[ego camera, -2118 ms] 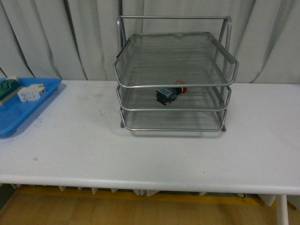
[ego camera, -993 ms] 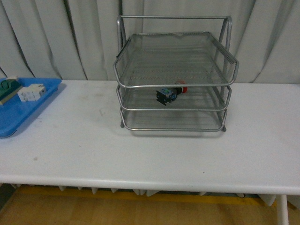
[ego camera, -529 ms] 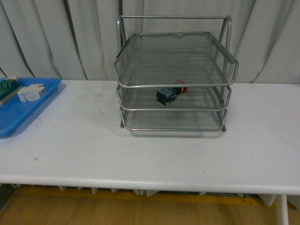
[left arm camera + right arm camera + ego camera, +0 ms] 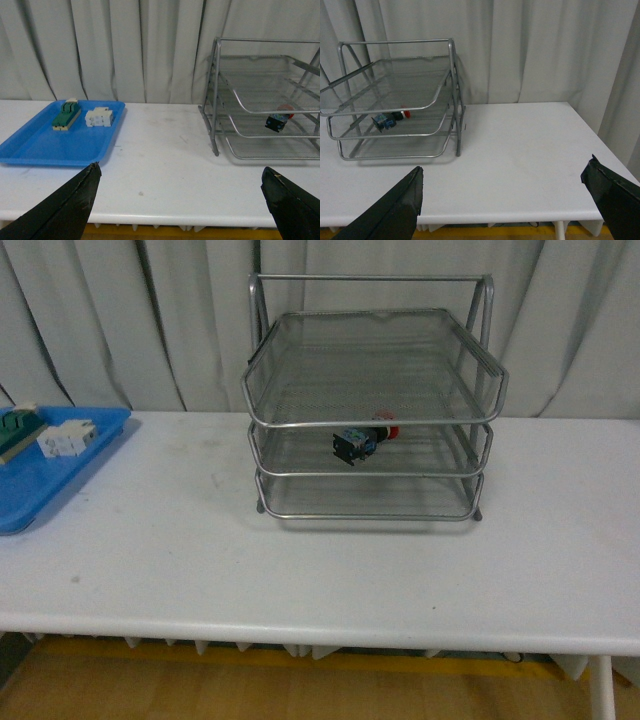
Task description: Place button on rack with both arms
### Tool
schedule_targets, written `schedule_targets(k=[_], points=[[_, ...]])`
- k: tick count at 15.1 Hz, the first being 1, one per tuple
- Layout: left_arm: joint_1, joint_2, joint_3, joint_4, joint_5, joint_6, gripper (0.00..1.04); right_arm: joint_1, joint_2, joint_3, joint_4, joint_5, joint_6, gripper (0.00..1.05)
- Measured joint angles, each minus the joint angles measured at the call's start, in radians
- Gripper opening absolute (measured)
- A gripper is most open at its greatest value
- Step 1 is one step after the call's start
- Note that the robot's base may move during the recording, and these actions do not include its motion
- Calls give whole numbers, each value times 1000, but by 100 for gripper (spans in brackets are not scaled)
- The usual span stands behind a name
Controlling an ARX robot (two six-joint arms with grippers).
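Note:
The silver wire-mesh rack stands at the back middle of the white table. The button, red cap on a dark black-blue body, lies on its side on the rack's middle tier near the front rim. It also shows as the button in the left wrist view and the button in the right wrist view. Neither arm appears in the front view. My left gripper is open and far back from the rack, nothing between its fingers. My right gripper is likewise open and empty, well away from the rack.
A flat blue tray sits at the table's left edge, holding a green-and-cream switch block and a white terminal block. Grey curtains hang behind the table. The table's front edge runs across the front view.

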Motion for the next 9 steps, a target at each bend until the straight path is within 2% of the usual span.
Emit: schedule_targets(k=[9], points=[[0, 0, 0, 0, 0, 0, 98, 0, 0, 0, 0, 0, 0, 98]])
